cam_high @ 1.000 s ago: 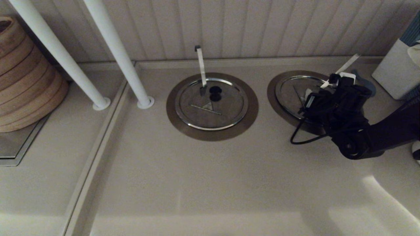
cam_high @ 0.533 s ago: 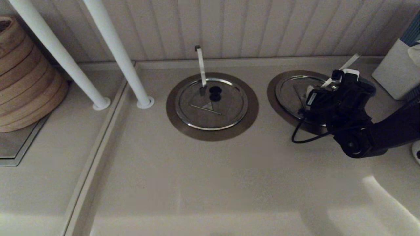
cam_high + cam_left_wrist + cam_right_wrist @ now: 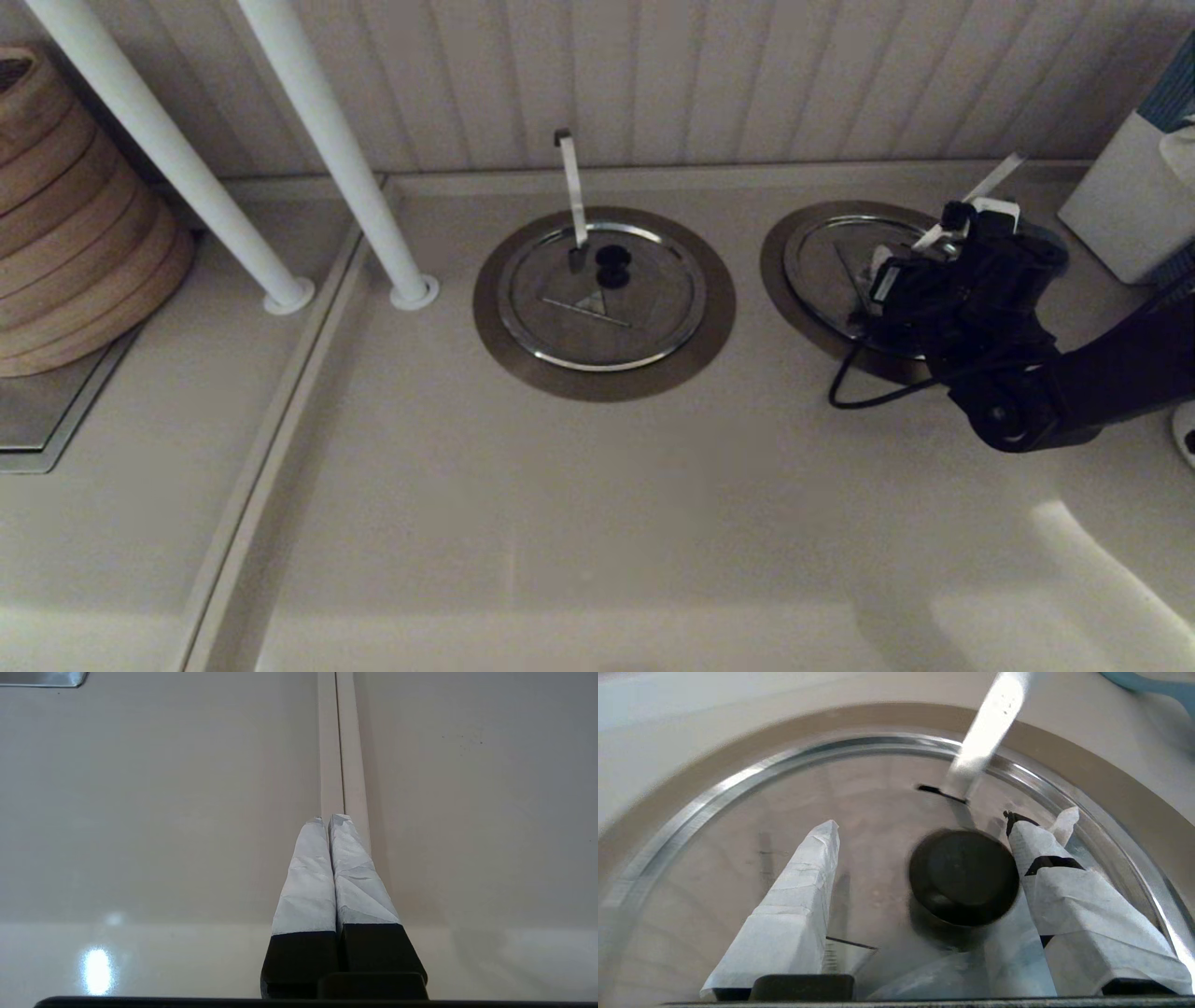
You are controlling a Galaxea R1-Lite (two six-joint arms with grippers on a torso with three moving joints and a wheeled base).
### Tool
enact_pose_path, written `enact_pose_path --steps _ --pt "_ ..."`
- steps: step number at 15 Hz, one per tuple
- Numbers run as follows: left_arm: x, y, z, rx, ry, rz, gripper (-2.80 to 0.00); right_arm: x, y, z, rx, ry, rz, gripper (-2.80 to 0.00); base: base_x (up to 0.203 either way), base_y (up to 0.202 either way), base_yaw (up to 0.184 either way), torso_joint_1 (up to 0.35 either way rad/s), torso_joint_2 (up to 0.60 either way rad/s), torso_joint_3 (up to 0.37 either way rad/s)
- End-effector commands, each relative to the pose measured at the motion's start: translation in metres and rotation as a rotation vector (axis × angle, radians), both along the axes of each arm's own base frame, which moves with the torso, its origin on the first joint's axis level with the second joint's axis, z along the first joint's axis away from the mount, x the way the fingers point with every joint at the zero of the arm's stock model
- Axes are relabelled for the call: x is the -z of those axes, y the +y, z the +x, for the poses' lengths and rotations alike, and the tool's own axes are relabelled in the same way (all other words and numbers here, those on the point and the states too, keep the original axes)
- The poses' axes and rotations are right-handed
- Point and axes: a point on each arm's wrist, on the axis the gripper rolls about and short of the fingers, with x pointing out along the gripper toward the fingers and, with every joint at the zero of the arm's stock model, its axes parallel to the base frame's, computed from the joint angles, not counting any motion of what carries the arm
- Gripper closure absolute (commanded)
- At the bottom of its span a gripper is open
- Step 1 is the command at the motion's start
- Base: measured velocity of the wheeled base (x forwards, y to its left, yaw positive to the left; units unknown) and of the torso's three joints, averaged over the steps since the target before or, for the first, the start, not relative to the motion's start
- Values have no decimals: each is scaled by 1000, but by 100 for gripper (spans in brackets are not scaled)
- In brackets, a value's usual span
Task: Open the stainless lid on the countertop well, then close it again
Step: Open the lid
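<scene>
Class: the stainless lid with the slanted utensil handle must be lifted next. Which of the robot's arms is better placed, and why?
Right. The right gripper hangs open over the stainless lid, its black knob between the fingers. The left gripper is shut over bare countertop.

surface: beige countertop [image 3: 579, 523] | set in it: two round metal collars, each with a steel lid | left edge: stacked bamboo steamers [image 3: 65, 224] | right edge: white container [image 3: 1120, 205]

The stainless lid [image 3: 794, 826] sits shut in the countertop well [image 3: 777, 271].
</scene>
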Motion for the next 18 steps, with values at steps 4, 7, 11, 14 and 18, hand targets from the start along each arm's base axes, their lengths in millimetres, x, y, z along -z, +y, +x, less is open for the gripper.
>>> enact_pose_path --steps 4,7,11,14,18 --pt "0 0 0 0 -1 -1 0 13 -5 7 18 28 -14 -280 0 0 0 0 0 0" --pt "0 0 0 0 -1 -1 0 21 2 8 2 44 -14 -280 0 0 0 0 0 0" --pt "0 0 0 0 -1 -1 0 29 29 0 -59 20 -44 -280 0 0 0 0 0 0" --pt "0 0 0 0 -1 -1 0 30 30 -1 -62 17 -51 -280 0 0 0 0 0 0" --pt "0 0 0 0 -1 -1 0 29 27 0 -52 11 -52 -280 0 0 0 0 0 0"
